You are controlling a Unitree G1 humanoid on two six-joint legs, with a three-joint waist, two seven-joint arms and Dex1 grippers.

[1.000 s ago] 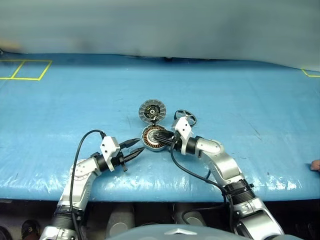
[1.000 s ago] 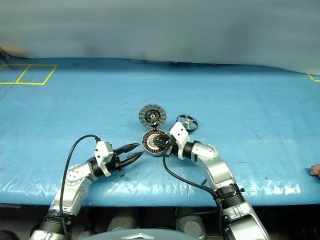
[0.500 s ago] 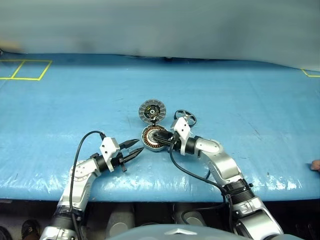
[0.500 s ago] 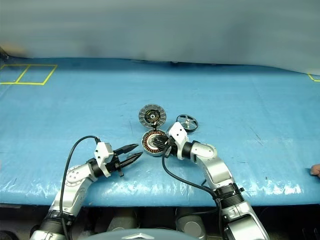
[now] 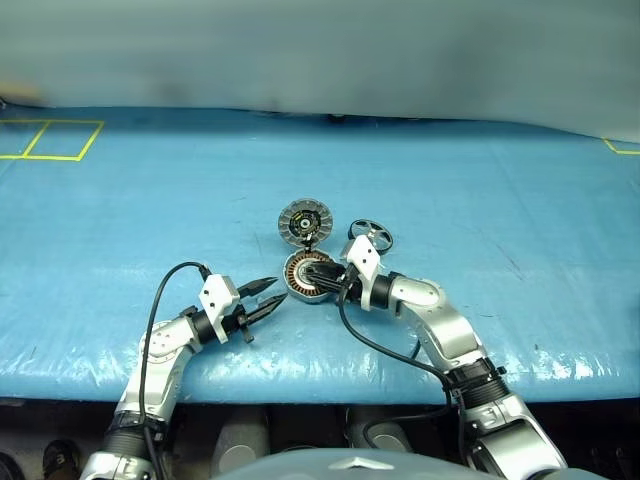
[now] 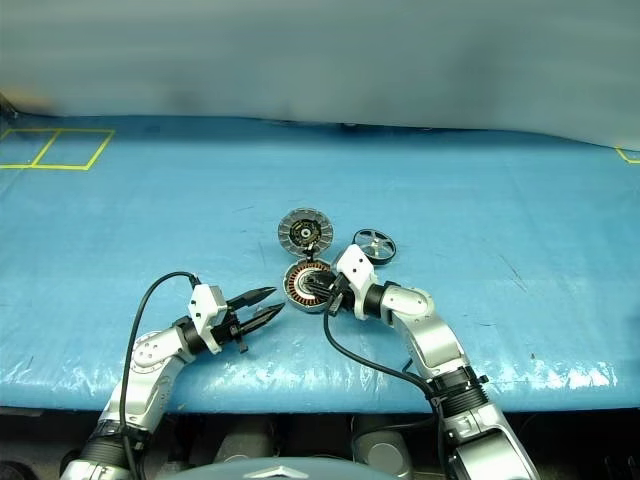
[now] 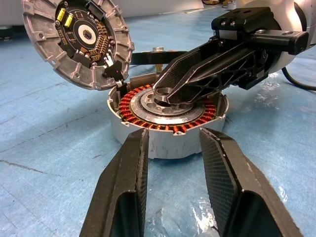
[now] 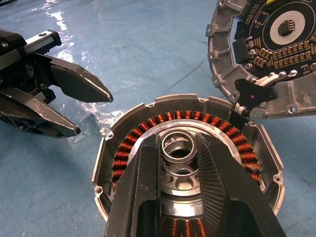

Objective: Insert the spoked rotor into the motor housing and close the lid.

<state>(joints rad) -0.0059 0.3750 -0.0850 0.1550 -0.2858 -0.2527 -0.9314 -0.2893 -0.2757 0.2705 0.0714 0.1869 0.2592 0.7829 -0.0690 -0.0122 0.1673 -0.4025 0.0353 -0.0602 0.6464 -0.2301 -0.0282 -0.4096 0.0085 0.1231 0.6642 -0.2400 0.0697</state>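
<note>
The motor housing (image 5: 303, 277), a metal ring lined with copper coils, sits on the blue mat near the front. Its lid (image 5: 303, 222) stands tilted up at the housing's far rim, circuit face showing, joined to it by short wires. The spoked rotor (image 5: 371, 234) lies on the mat just behind and right of the housing. My right gripper (image 8: 178, 141) reaches into the housing from the right, its fingers (image 8: 143, 168) closed on either side of the silver centre ring (image 8: 178, 148). My left gripper (image 5: 280, 289) hovers open just left of the housing with nothing between its fingers (image 7: 129, 168).
The blue mat (image 5: 150, 200) covers the whole table, with its front edge close below both arms. Yellow tape squares (image 5: 50, 140) mark the far left corner.
</note>
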